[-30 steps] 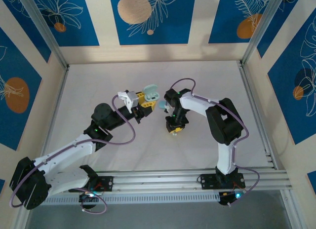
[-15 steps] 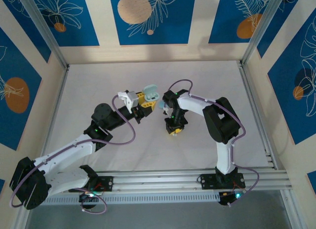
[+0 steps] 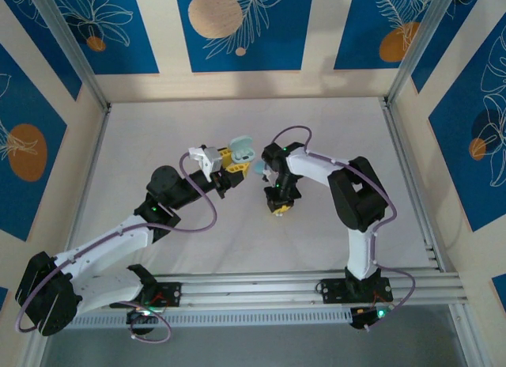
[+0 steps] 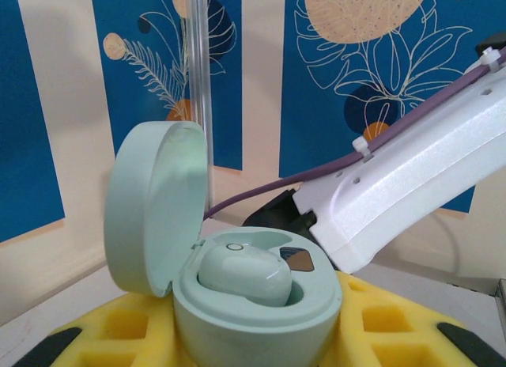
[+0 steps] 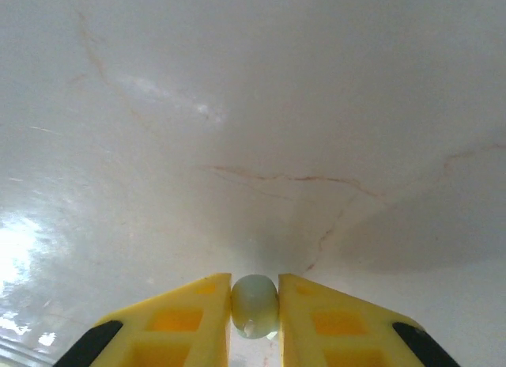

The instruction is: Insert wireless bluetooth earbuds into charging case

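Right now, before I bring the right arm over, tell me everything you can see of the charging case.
The charging case is a mint-green oval of matte-looking plastic, clamped between the left gripper's yellow fingers. Its rounded lid stands open, hinged at one side. One matching earbud sits in a well; the well beside it looks empty.
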